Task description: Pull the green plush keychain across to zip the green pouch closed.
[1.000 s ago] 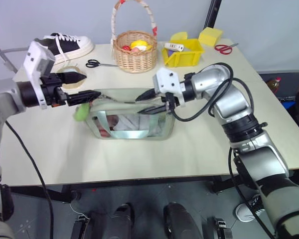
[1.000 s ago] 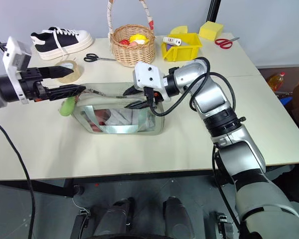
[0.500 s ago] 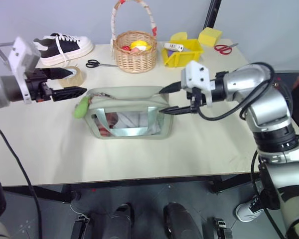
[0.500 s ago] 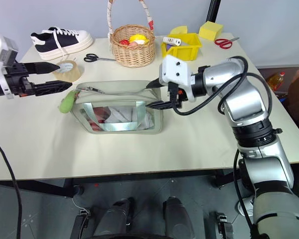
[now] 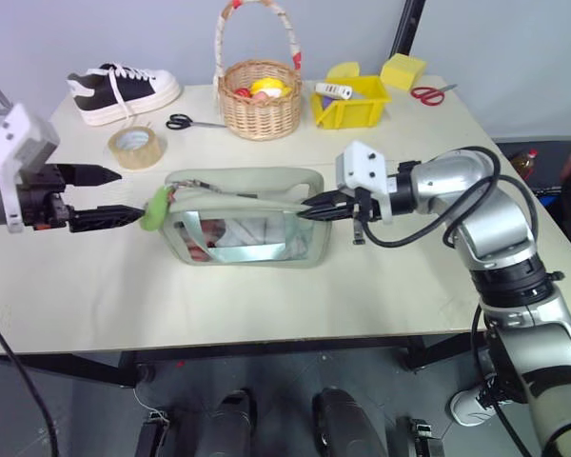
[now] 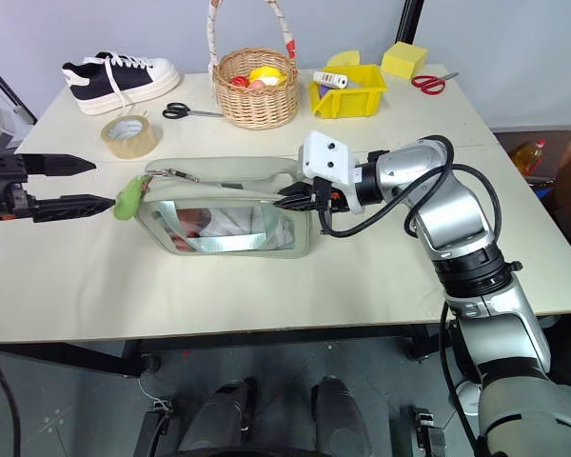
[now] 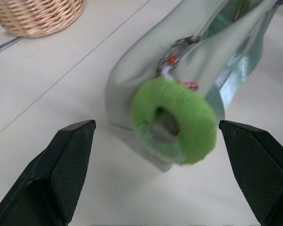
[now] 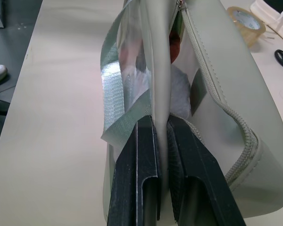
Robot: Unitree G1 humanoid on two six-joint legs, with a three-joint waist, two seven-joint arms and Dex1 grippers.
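The green pouch (image 5: 250, 227) lies mid-table, clear window side facing me, its top zipper open. The green plush keychain (image 5: 155, 208) hangs from the zipper pull at the pouch's left end. My left gripper (image 5: 131, 193) is open just left of the keychain and grips nothing; in the left wrist view the keychain (image 7: 174, 120) sits ahead of the spread fingers (image 7: 61, 174). My right gripper (image 5: 309, 207) is shut on the fabric edge at the right end of the pouch (image 8: 212, 70), the fold pinched between its fingers (image 8: 132, 179).
At the back stand a wicker basket (image 5: 259, 95), a yellow bin (image 5: 350, 105) and a yellow block (image 5: 402, 69). A shoe (image 5: 124, 88), a tape roll (image 5: 135, 146) and black scissors (image 5: 192, 121) lie back left; red scissors (image 5: 426, 92) back right.
My right gripper has shut on the pouch's right end, after standing open around it. My left gripper has come to just left of the keychain, still open.
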